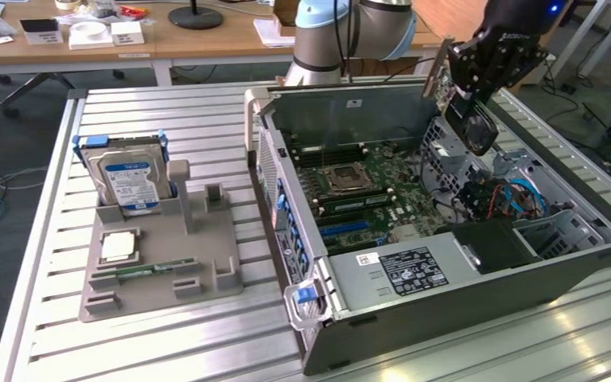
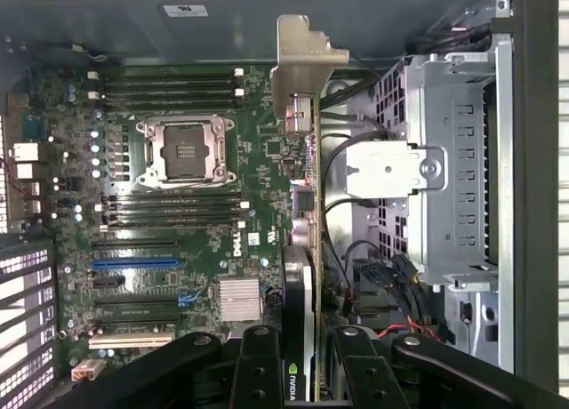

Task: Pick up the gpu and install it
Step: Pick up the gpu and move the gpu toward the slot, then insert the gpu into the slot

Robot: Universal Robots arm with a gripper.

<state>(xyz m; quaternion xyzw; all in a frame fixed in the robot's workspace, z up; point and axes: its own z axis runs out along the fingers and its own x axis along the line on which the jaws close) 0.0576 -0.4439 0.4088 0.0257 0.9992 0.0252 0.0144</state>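
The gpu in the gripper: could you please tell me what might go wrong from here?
1. The gpu, held by the gripper, hangs over loose cables; it might snag them.
2. Its edge runs crosswise to the blue slot, so lowering it unturned could hit the motherboard.

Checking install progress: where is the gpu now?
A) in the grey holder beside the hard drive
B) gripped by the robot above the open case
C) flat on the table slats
B: the gripper is shut on the gpu, holding it edge-on over the open computer case.
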